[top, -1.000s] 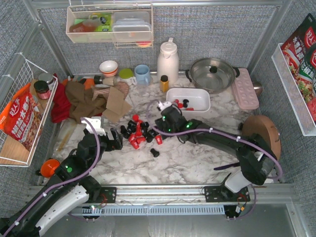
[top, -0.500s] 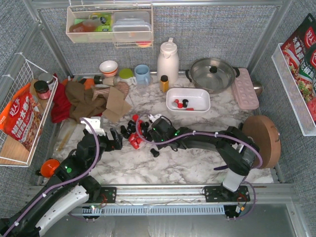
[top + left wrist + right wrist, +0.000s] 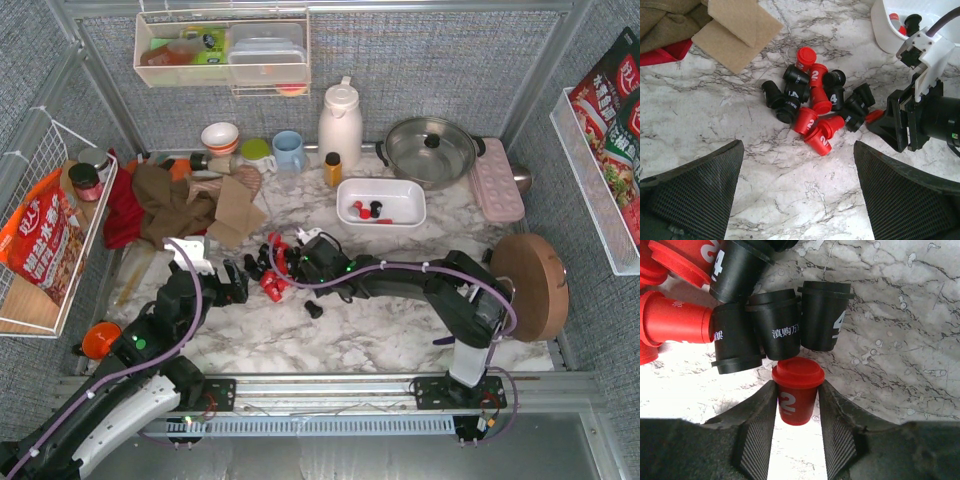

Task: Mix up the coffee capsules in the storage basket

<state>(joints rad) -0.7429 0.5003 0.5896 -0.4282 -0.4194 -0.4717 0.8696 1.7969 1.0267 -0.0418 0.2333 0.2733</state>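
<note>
Right wrist, unlike top external, shows right gripper [image 3: 796,386] perhaps touching red capsule [image 3: 795,402].

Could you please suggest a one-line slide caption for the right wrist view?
Right gripper flanking a red capsule marked 2, with black capsules just beyond.

On my feed the marble table [image 3: 380,320] has got a loose heap of red and black coffee capsules [image 3: 272,278], one black stray [image 3: 314,309] near it, the white storage basket [image 3: 400,222] behind, plus a pot [image 3: 430,150], thermos [image 3: 339,125], mug [image 3: 289,150] and brown cloth [image 3: 170,205] along the back.
</note>
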